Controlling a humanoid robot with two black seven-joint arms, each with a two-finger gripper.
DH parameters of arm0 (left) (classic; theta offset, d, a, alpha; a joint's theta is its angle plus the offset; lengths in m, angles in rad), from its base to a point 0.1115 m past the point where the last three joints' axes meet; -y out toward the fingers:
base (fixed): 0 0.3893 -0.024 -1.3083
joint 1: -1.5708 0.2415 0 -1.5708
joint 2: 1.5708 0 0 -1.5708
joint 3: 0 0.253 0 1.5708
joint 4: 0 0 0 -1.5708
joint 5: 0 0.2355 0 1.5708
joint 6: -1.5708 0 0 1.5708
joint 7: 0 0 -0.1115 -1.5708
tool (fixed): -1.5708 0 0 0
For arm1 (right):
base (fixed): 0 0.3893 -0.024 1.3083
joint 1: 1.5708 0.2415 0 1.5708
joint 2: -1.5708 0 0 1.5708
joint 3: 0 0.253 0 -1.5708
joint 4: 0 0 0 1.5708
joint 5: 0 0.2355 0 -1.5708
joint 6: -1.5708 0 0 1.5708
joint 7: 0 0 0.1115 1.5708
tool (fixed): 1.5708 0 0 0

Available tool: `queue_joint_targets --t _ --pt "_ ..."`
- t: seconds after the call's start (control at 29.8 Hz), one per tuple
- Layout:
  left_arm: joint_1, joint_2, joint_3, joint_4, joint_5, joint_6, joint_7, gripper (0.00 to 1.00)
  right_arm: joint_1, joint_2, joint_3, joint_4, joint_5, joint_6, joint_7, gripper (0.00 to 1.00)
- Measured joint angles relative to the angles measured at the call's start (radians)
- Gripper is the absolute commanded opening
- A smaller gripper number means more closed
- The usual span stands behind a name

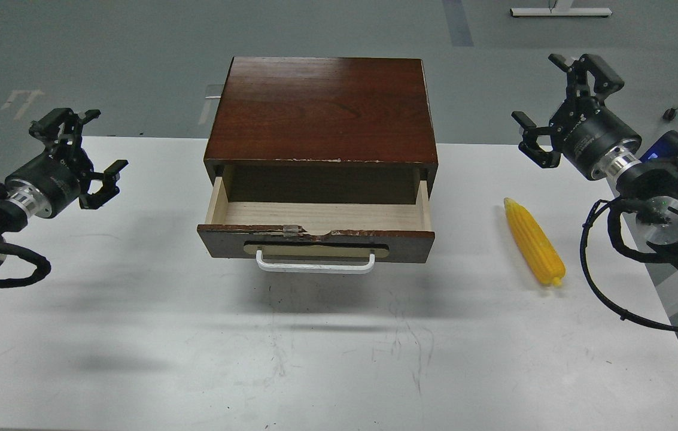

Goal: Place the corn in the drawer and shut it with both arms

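The yellow corn (534,241) lies on the white table to the right of the cabinet, its thick end toward me. The drawer (316,239) is pulled out of the dark brown cabinet (322,111); its pale wood inside is empty and its white handle faces me. My right gripper (560,108) hangs open in the air, above and behind the corn, holding nothing. At the far left my left gripper (84,152) is open too, raised off the table and well apart from the drawer.
The white table (315,359) carries only the cabinet and the corn. Its right edge runs close by my right arm. Grey floor lies behind the table, with a white stand base (560,11) far back.
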Motion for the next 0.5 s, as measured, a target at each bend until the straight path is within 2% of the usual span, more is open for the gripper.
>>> queue_joint_targets --t 0.5 --pt "-0.001 0.007 0.002 0.002 -0.011 0.000 -0.007 0.98 -0.005 -0.018 0.007 0.024 0.000 0.004 -0.004 1.00"
